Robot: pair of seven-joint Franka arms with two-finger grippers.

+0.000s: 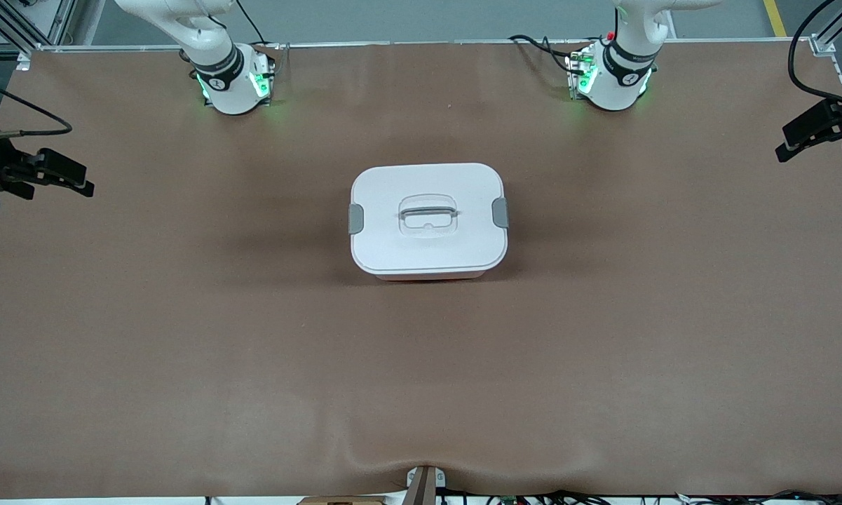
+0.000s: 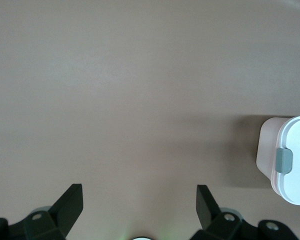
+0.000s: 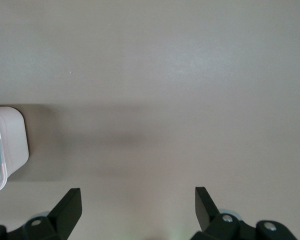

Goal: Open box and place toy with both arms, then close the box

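- Mid-desk: the box (image 1: 428, 221) sits on the brown desk (image 1: 182, 337), about midway between the two arm ends, lid on.
- Lid is white with a recessed grey handle (image 1: 428, 210); one grey clip (image 1: 356, 218) at the right arm's end, another clip (image 1: 500, 212) at the left arm's end (both look latched down).
- Pinkish base just shows under the lid edge nearest the front camera.
- Left gripper (image 2: 139, 200): jaws wide apart, gripping nothing, over bare desk beside the box's clipped end (image 2: 285, 160), not touching it.
- Right gripper (image 3: 138, 202): jaws also wide apart, nothing held, over bare desk beside the box (image 3: 10, 145), apart from it.
- Arm bases glow green at the far edge: right arm's base (image 1: 233, 83), left arm's base (image 1: 613, 78).
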